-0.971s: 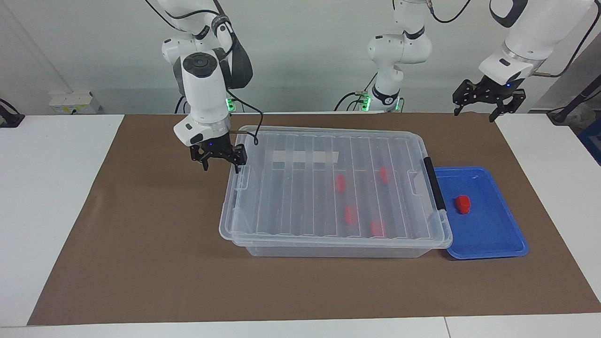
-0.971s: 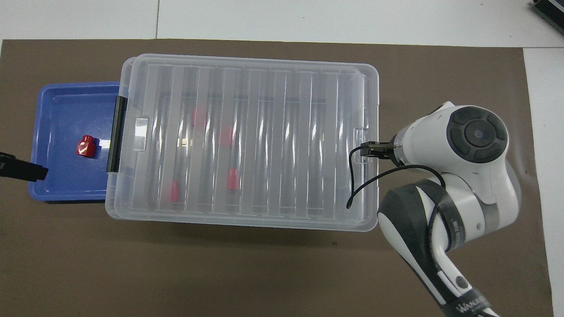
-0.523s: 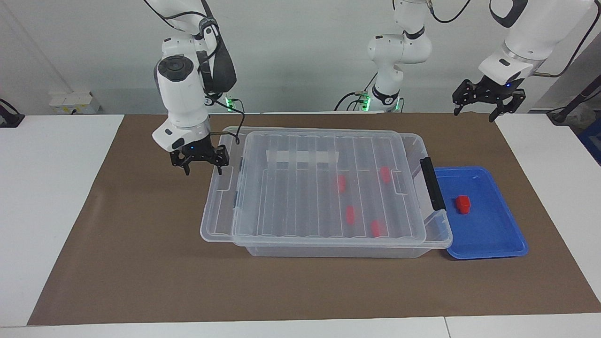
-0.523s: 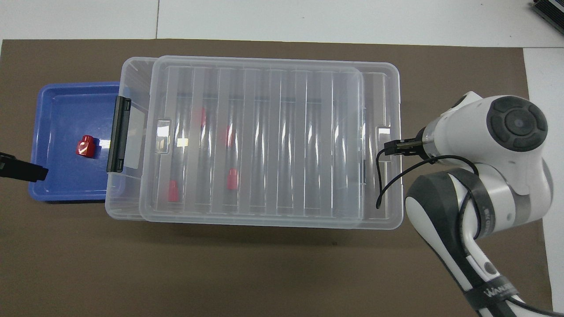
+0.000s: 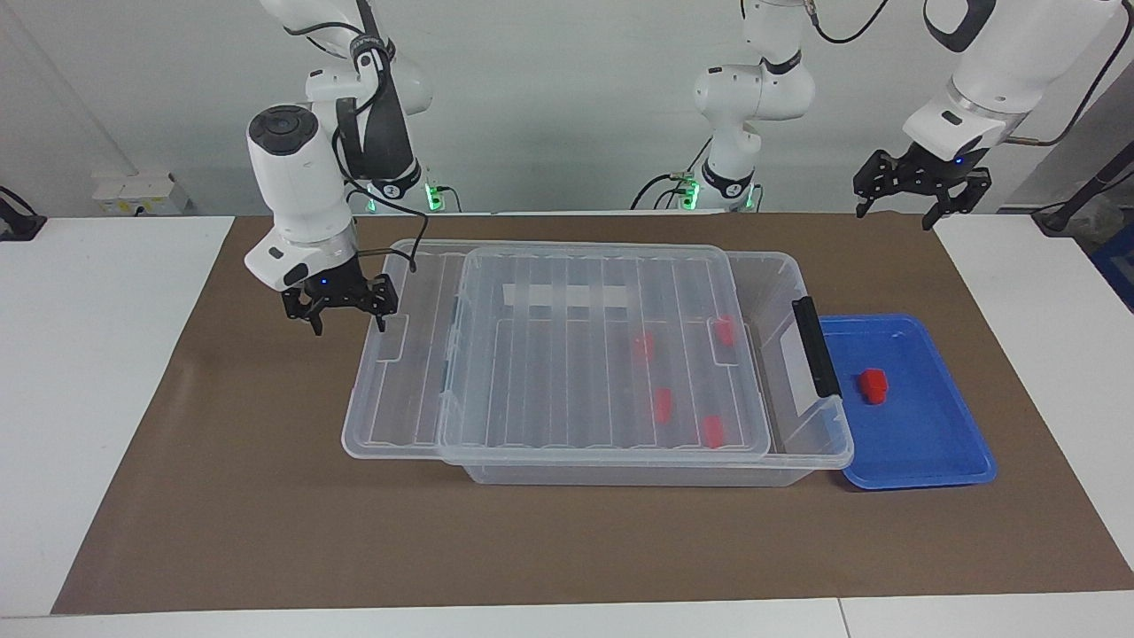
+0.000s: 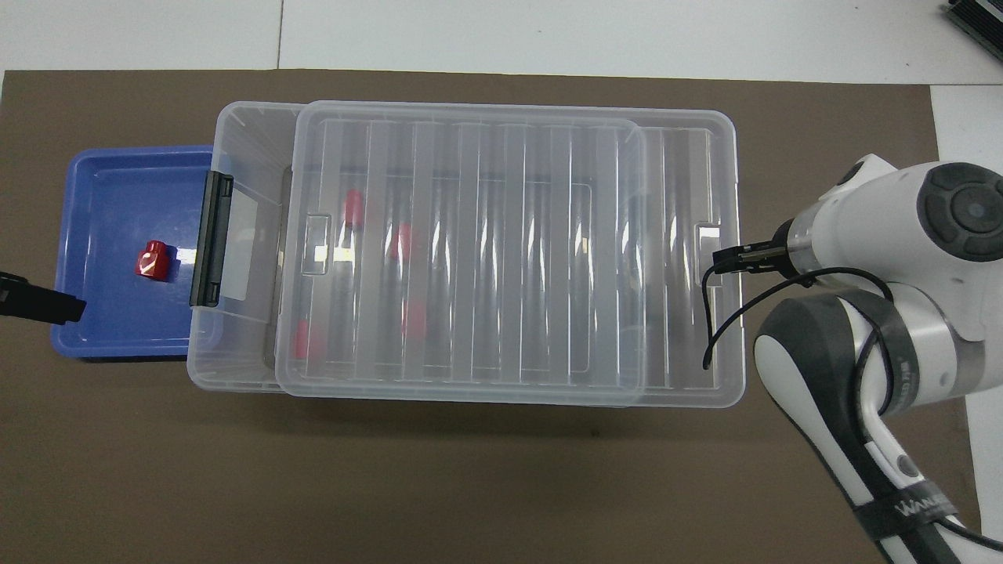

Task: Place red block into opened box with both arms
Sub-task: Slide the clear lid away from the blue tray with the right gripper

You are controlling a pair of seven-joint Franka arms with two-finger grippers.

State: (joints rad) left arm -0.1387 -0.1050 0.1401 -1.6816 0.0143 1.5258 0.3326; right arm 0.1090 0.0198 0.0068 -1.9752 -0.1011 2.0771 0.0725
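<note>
One red block (image 5: 873,385) (image 6: 151,260) lies alone in the blue tray (image 5: 939,461). The box (image 5: 620,474) (image 6: 235,368) is a clear bin beside the tray, with several red blocks (image 5: 662,403) inside. Its ribbed clear lid (image 5: 549,372) (image 6: 501,258) sits shifted toward the right arm's end, overhanging there and leaving a strip of the box uncovered by the black latch (image 5: 815,346). My right gripper (image 5: 348,323) (image 6: 740,256) is open, with one fingertip (image 5: 381,321) at the lid's overhanging end. My left gripper (image 5: 895,213) (image 6: 47,304) waits open in the air by the tray.
A brown mat (image 5: 266,496) covers the table's middle, with white tabletop (image 5: 89,399) at both ends. The blue tray touches the box's latch end. A black cable (image 6: 713,313) hangs from the right gripper over the lid's end.
The right gripper has moved toward its own end of the table, and the lid has slid with it. A gap has opened over the box at the latch end. The left arm has stayed still.
</note>
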